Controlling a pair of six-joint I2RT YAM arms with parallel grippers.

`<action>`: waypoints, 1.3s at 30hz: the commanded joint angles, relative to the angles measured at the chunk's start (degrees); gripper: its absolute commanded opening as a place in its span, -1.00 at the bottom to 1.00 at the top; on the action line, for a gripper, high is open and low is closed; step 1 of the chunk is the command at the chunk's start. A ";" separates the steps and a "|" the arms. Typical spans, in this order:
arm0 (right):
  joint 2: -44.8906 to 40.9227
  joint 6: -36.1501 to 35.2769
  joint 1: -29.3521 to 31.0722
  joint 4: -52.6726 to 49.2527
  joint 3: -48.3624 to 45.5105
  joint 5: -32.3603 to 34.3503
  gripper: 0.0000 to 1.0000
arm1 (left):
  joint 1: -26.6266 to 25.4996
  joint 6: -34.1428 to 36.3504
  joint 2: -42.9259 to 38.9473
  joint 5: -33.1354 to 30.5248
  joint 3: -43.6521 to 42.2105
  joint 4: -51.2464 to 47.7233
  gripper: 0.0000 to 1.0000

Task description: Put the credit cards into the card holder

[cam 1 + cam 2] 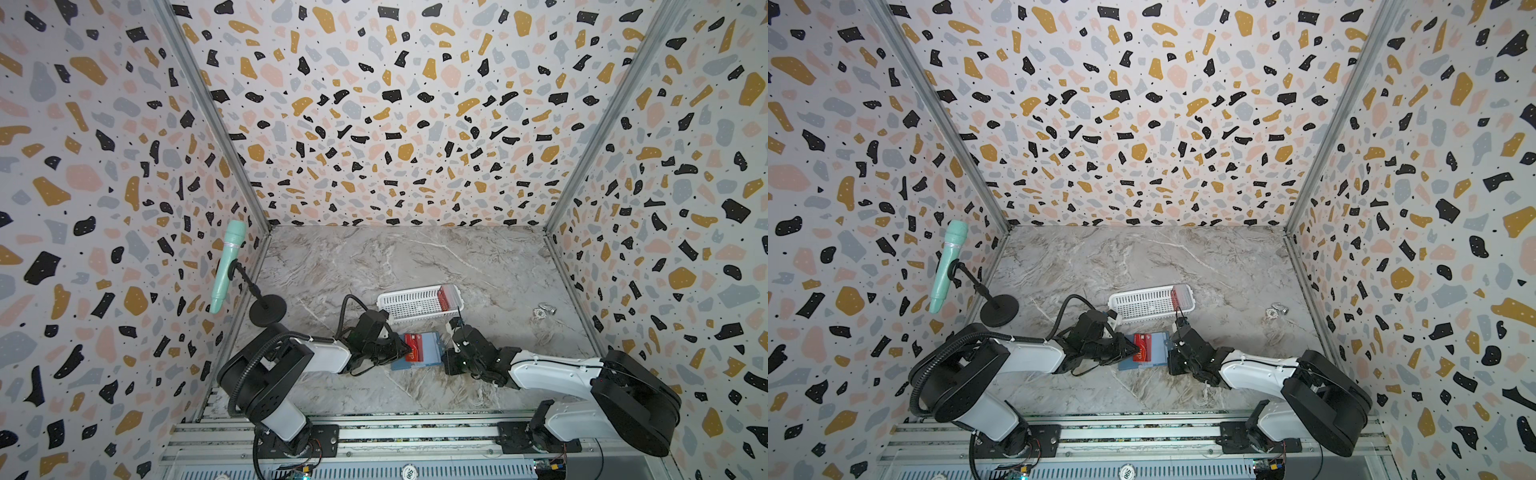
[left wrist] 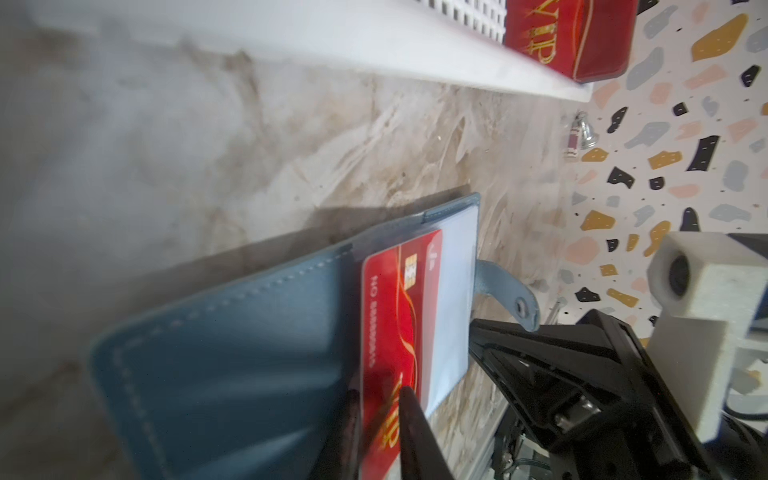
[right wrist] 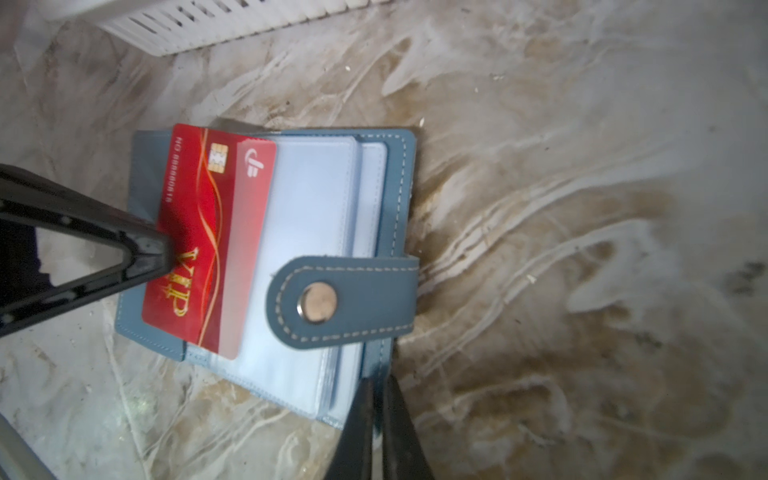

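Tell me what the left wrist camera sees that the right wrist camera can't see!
Only the left wrist view shows red VIP cards in the white basket and small silvery things by the wall. Both wrist views show the right gripper pinching the edge of the card holder. Both show one red card partly inside a clear sleeve, with the left gripper at it.
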 commanded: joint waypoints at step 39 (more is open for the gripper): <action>2.39 -0.24 1.72 -3.76 0.89 1.12 -0.83 | -2.41 5.48 1.65 -1.54 8.49 -14.08 -0.33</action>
